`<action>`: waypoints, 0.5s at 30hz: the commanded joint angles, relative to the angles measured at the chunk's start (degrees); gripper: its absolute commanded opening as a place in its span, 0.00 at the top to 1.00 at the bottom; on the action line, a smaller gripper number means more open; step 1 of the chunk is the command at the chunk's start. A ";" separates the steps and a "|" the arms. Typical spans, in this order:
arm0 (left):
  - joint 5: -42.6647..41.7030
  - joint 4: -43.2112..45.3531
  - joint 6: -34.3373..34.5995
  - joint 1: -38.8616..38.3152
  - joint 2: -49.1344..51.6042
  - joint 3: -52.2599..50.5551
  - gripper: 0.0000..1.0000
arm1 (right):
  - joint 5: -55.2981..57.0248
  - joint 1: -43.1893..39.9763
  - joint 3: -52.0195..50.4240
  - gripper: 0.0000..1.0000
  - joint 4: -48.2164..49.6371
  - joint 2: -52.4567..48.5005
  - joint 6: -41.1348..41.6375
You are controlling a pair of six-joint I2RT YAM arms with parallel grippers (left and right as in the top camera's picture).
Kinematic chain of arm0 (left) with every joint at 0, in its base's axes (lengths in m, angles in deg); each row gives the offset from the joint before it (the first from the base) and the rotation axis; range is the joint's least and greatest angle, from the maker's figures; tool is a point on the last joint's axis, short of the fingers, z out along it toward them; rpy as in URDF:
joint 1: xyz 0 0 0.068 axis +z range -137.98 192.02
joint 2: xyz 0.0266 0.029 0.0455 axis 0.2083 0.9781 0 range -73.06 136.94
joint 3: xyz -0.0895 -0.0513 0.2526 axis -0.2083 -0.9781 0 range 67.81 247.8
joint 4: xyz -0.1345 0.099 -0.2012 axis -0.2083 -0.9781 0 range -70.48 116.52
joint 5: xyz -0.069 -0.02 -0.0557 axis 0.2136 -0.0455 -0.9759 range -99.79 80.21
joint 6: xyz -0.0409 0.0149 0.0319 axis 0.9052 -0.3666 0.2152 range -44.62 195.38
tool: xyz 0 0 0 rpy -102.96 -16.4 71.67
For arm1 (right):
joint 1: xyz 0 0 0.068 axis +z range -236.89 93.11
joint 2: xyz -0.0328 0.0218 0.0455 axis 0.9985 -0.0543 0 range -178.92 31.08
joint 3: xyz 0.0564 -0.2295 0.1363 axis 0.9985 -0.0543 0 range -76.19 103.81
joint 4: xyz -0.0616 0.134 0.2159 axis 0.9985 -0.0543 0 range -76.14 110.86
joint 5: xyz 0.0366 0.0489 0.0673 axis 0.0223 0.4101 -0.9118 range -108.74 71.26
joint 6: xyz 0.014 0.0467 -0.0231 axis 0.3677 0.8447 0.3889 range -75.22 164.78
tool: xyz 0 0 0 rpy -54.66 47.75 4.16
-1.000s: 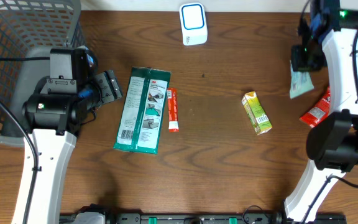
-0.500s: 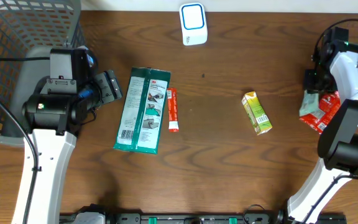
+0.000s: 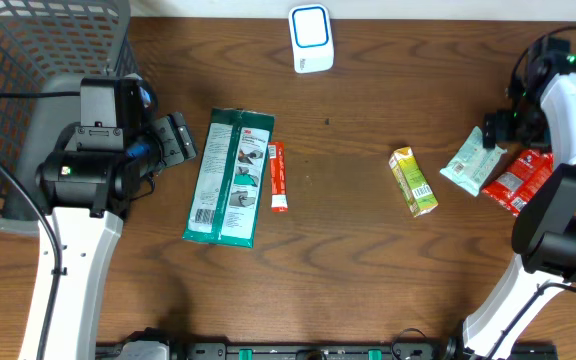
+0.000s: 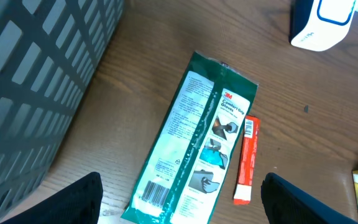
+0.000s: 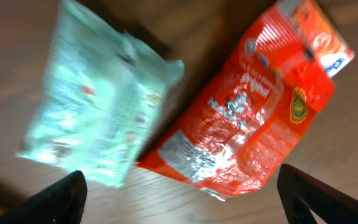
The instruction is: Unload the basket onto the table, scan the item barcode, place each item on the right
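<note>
While the right arm arches in from the table's right edge in the overhead view, the right gripper hangs just above a pale mint-green plastic packet. The packet lies flat on the brown wooden table, touching a red foil snack packet. A small yellow-green carton lies near them. The left arm stretches up the left side, and the left gripper points at a long green plastic glove packet with a thin red-orange tube just beside it. A white and blue scanner stands at the far edge. A grey mesh basket sits behind the left arm; its contents cannot be told.

From the left wrist, both dark fingers stand wide apart, gripping nothing, above the glove packet's barcode end.

From the right wrist, blurred, the fingers are spread wide and empty over both packets.
</note>
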 commanded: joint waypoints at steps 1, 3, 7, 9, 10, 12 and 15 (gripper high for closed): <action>0.33 0.02 0.07 0.17 -0.20 0.98 0.18 | -17.25 -0.42 4.20 0.24 -1.33 0.26 1.51; 0.31 0.02 0.07 0.17 -0.20 0.98 0.18 | -27.08 -0.37 4.09 0.43 -1.01 0.24 1.68; 0.33 0.02 0.07 0.17 -0.20 0.98 0.18 | -31.15 0.74 -0.94 0.93 4.72 0.11 6.86; 0.31 0.02 0.07 0.17 -0.20 0.98 0.18 | -28.81 1.66 -5.25 0.94 9.35 0.11 10.43; 0.31 0.02 0.07 0.17 -0.20 0.98 0.18 | -28.30 2.08 -7.10 0.95 11.34 0.11 11.43; 0.31 0.02 0.07 0.17 -0.20 0.98 0.18 | -28.26 3.04 -11.63 0.94 15.91 0.11 12.20; 0.33 0.02 0.07 0.17 -0.20 0.98 0.18 | -27.10 3.87 -17.66 0.92 21.90 0.11 12.20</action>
